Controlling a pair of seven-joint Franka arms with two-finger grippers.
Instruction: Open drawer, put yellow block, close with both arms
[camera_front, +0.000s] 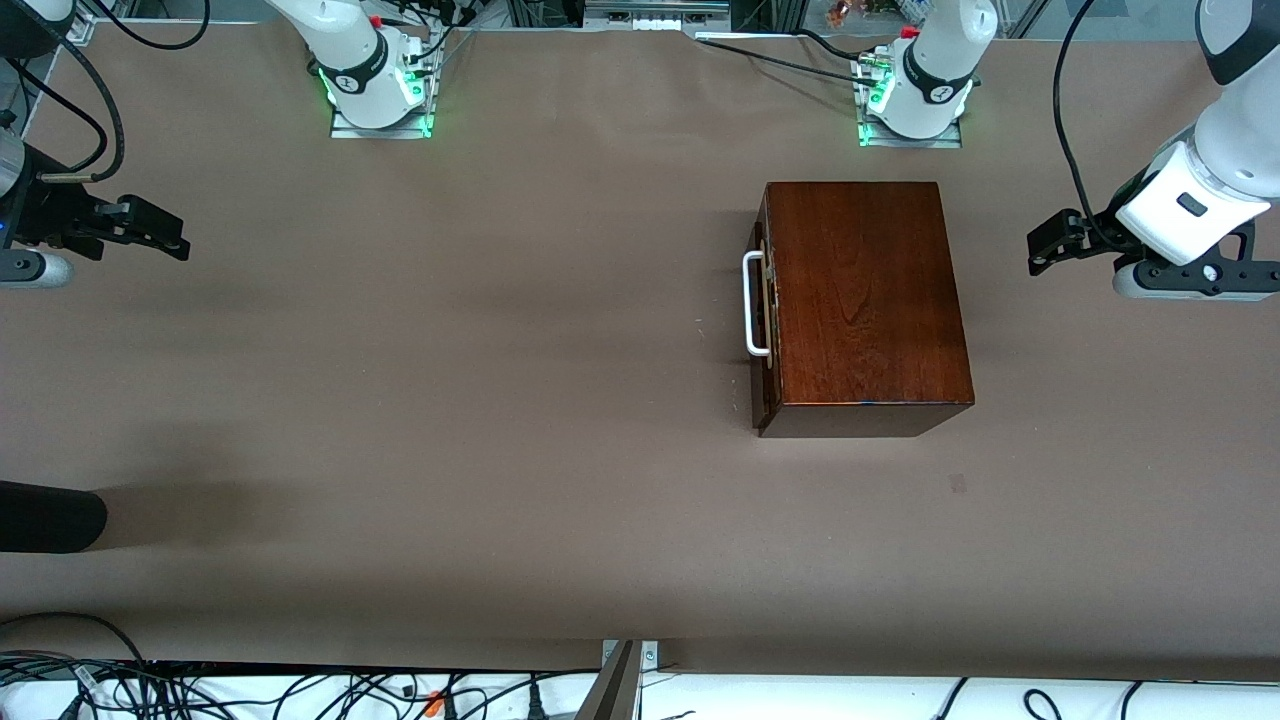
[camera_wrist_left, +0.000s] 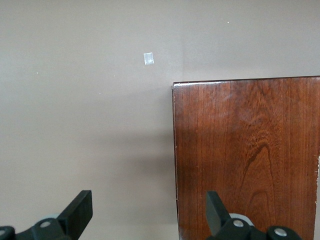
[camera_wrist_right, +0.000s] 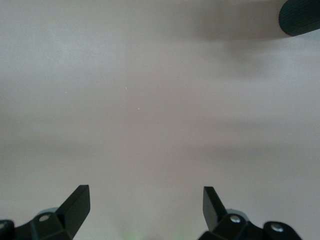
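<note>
Nothing is begun: the drawer (camera_front: 765, 310) sits shut in the box (camera_front: 865, 300) right of centre in the front view, and no yellow block shows. Both grippers hang empty with jaws spread, the right gripper (camera_front: 160, 232) at the frame's left edge, the left gripper (camera_front: 1045, 245) at the right edge. Next, I judge, one must reach the white handle (camera_front: 752, 305) and pull.

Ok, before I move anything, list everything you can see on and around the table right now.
Wooden box: one, dark mahogany, on the table toward the left arm's end.
Drawer: one, shut, white handle, facing the right arm's end.
Pale square mark: one, on the table nearer the front camera than the box.
Yellow block: none in view.
Left end effector: black, open, beside the box.
Right end effector: black, open, over the table at the right arm's end.
</note>
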